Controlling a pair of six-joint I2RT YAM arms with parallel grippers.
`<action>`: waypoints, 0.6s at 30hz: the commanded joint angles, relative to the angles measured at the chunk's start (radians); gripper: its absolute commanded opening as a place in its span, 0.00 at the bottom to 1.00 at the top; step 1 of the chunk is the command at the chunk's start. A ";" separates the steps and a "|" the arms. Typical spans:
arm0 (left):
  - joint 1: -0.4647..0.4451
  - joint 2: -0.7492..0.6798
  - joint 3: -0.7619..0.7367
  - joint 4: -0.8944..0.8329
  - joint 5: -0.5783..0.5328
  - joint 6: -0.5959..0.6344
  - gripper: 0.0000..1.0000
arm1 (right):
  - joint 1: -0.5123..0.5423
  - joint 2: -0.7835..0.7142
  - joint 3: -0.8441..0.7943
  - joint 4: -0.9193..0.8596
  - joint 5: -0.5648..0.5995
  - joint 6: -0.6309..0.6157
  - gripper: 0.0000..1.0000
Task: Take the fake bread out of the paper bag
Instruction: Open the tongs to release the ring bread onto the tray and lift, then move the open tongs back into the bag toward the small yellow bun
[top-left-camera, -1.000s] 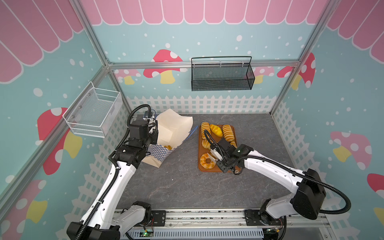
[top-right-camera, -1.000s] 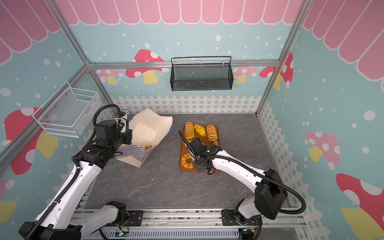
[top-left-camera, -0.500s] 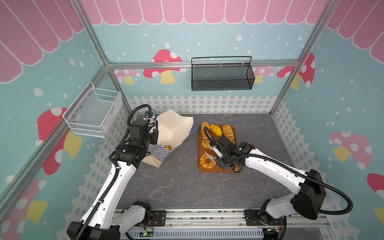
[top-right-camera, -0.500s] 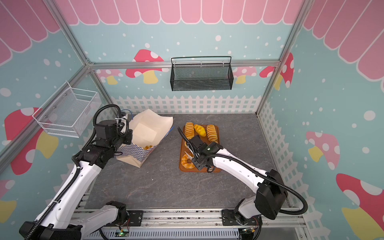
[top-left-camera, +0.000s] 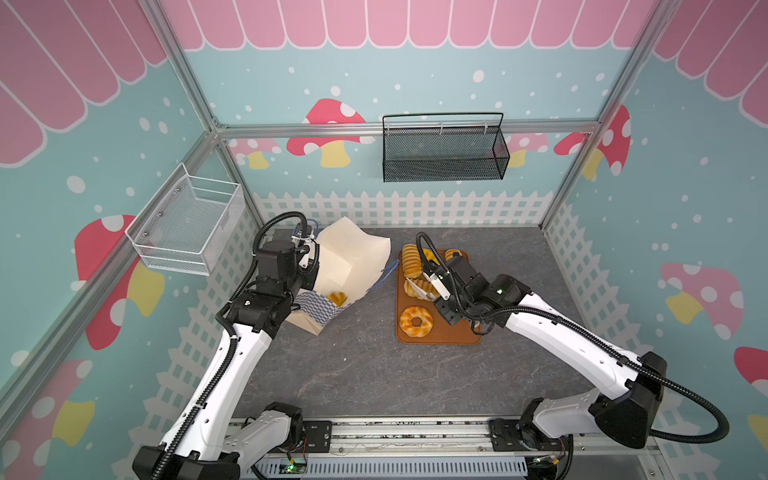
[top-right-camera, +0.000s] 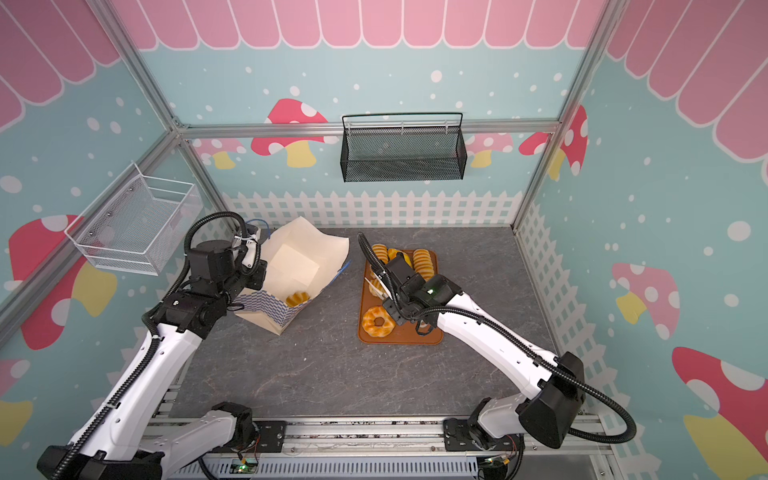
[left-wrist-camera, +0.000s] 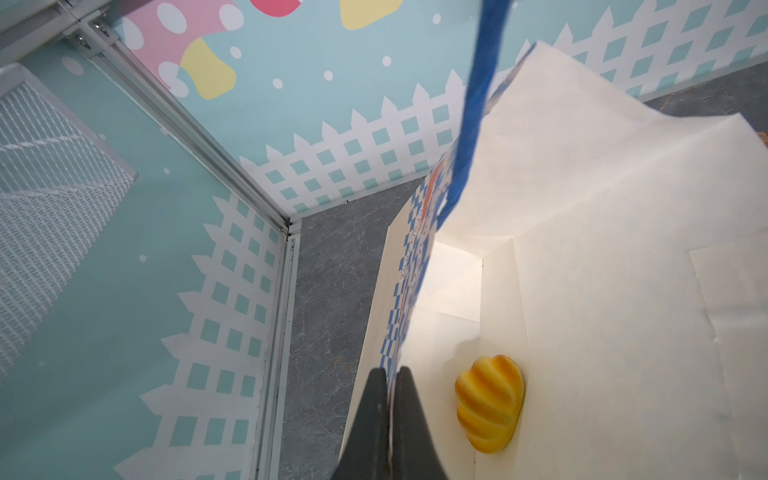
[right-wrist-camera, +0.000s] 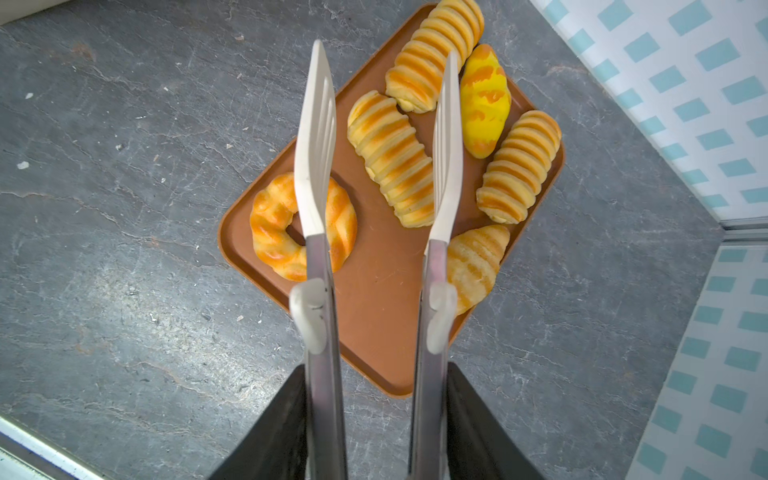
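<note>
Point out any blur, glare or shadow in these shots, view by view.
Left wrist view: the blue cord handle near the lens is smeared, the pastry in the paper bag is crisp. Right wrist view: tongs soften low down, tray sharp. Both top views: even light, only soft shadows.

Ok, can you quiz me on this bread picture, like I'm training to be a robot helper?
1. How many pieces of bread lie on the brown tray?
2. True or false: the paper bag is empty.
3. What does the right gripper hold? A) tongs B) a spoon C) a doughnut

Key: 1) Six. 2) False: one piece lies inside. 3) A.
</note>
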 joint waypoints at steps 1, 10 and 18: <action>0.003 -0.024 -0.005 0.032 -0.010 0.080 0.00 | -0.002 0.002 0.072 0.018 0.052 -0.043 0.50; -0.029 0.039 0.054 0.071 -0.022 0.310 0.00 | -0.003 0.002 0.235 0.107 0.036 -0.146 0.50; -0.082 0.093 0.053 0.142 -0.001 0.430 0.00 | 0.001 0.008 0.247 0.207 -0.147 -0.176 0.48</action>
